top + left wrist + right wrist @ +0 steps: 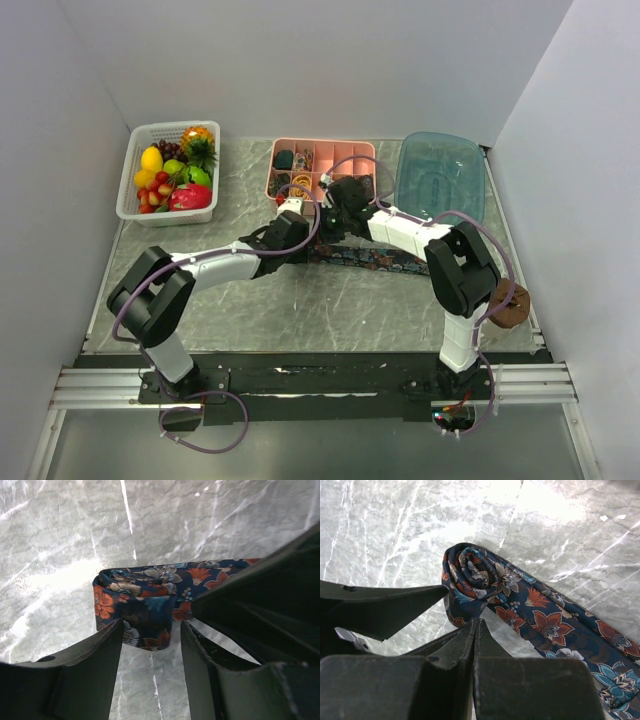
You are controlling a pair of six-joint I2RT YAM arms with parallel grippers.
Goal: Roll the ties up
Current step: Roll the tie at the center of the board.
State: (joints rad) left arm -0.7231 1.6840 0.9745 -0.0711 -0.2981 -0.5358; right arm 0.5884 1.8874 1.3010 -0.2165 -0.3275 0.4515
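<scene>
One tie [385, 262] lies across the middle of the table, dark navy with red and blue flowers. Its left end is wound into a small roll [470, 577], and the unrolled length [555, 625] runs off to the right. In the left wrist view the roll [135, 605] stands on edge just past my left gripper [150, 630]. That gripper is open, one finger on each side of the roll's near edge, gripping nothing. My right gripper [476, 622] is shut and empty, its tips right at the underside of the roll. Both grippers meet at the roll in the top view.
At the back stand a white basket of fruit [168, 172] on the left, a pink compartment tray [322, 165] in the middle and a blue tub [440, 175] on the right. A brown object [510, 308] sits beside the right arm's base.
</scene>
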